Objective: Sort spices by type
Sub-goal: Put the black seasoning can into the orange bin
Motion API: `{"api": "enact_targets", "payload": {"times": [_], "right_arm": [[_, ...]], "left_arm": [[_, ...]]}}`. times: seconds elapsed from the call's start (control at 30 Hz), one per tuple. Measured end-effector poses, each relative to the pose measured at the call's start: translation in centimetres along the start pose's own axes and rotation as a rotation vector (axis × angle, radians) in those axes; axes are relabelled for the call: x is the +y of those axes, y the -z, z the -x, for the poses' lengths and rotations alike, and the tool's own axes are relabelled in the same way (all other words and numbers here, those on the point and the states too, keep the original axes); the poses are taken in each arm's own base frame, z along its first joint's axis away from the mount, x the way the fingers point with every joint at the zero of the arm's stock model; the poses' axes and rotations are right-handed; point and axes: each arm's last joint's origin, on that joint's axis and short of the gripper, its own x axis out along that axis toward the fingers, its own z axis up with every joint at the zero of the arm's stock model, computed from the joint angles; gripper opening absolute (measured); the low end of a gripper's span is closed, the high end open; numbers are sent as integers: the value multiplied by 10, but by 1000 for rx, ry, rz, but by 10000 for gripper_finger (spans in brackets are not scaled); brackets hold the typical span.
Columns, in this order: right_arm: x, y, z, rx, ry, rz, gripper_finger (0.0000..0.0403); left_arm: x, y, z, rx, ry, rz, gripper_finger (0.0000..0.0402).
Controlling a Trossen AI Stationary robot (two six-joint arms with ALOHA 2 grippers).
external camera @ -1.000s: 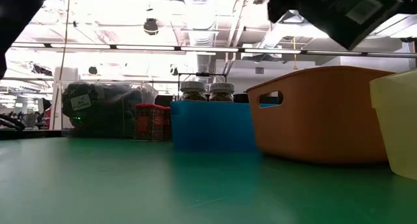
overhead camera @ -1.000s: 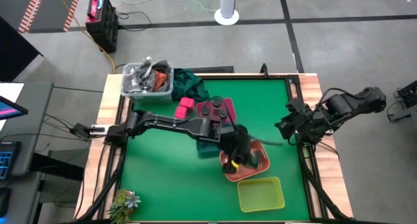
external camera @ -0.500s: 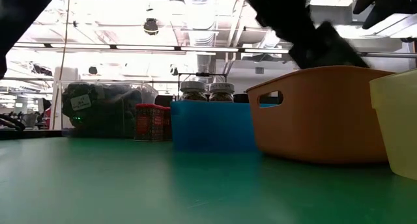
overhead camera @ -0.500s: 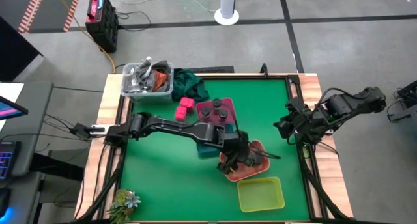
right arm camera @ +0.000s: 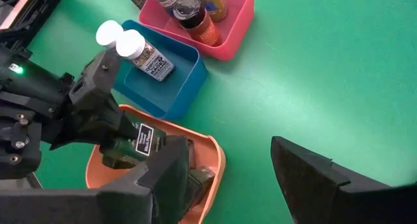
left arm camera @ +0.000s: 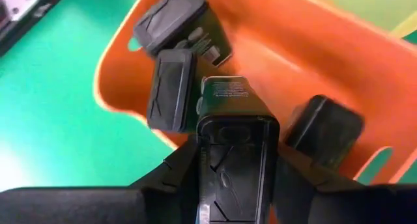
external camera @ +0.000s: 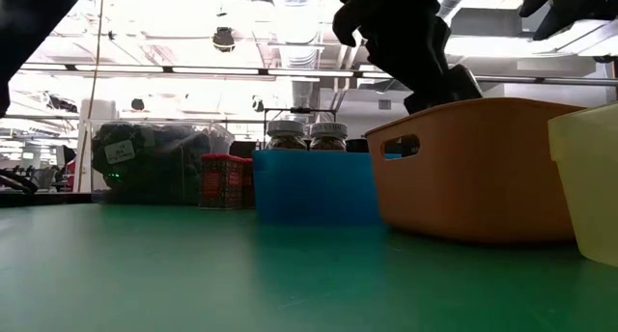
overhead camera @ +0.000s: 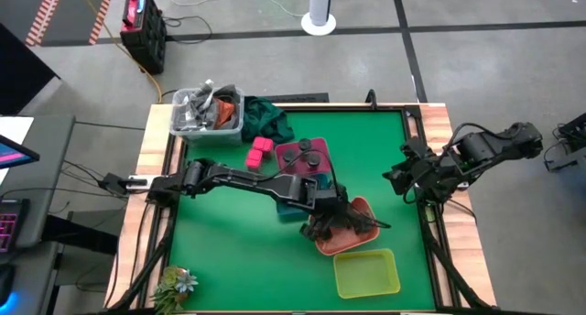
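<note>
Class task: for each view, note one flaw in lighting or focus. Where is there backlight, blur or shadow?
Low view: bright ceiling lights backlight the left pincer into a silhouette over the orange tray. Left wrist view: the dark grey boxes and tray rim look soft and blurred. Right wrist view: evenly lit, white-capped jars sharp.

High view: overhead, straight down, far enough to take in the whole desk (overhead camera: 229,251). Low view: at desk-top level, facing across into the room, close to the salmon tray (external camera: 473,168). Left wrist view: very near, looking down into that tray. Right wrist view: from farther off at 3 o'clock. All four views share the salmon tray.
</note>
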Motion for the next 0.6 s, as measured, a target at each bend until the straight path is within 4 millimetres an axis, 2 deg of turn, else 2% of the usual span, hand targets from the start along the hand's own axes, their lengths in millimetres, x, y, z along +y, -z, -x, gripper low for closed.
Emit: {"api": "enact_targets", "payload": {"times": [0.2,0.47,0.6], "right_arm": [[0,0,0,0,0,3,244],[0,0,0,0,0,3,244],[0,0,0,0,0,3,244]], "left_arm": [[-1,2,0,25,3,-26,135],[-13,-3,1,20,32,-222,135],[-18,-5,1,-27,116,-278,135]]}}
